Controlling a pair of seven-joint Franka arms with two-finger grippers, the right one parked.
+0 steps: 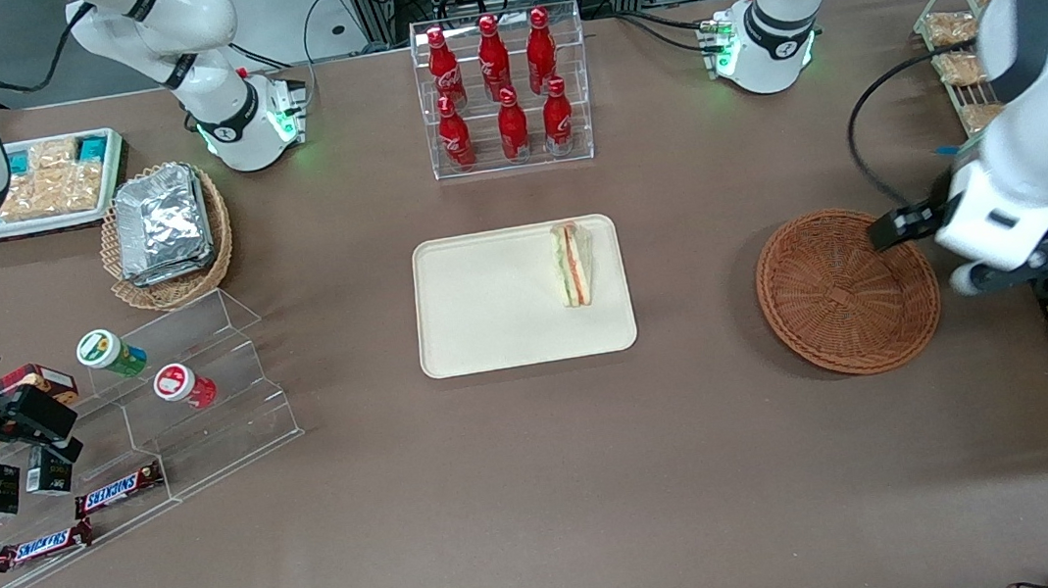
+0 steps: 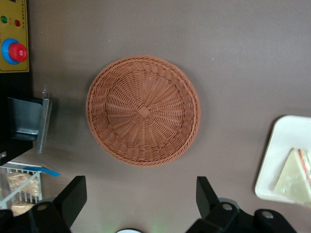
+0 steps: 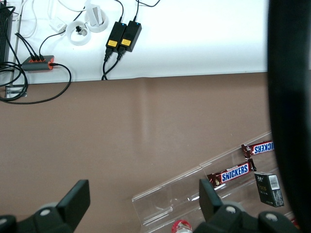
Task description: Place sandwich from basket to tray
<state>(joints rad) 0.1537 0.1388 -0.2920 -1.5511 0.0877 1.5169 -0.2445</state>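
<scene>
Sandwich (image 1: 573, 264) on tray (image 1: 490, 337), basket (image 1: 835, 337) empty.
Gripper (image 2: 141, 196) above table beside basket, toward working arm's end; fingers (image 2: 73, 194) spread apart, holding nothing.

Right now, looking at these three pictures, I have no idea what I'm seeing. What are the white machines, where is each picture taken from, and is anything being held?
The white machines are two robot arms, each ending in a two-finger claw called a gripper. One picture looks down on the whole table from the front. The other two come from small cameras mounted on each arm's wrist, so the black prongs you see there are the gripper's own fingers.

The working arm's gripper hangs above the table at the edge of the reddish-brown basket, fingers spread open and holding nothing. The basket has nothing in it. The sandwich already lies on the cream tray in the middle of the table.

Around them sit a rack of red bottles, Snickers bars and foil packs.
</scene>
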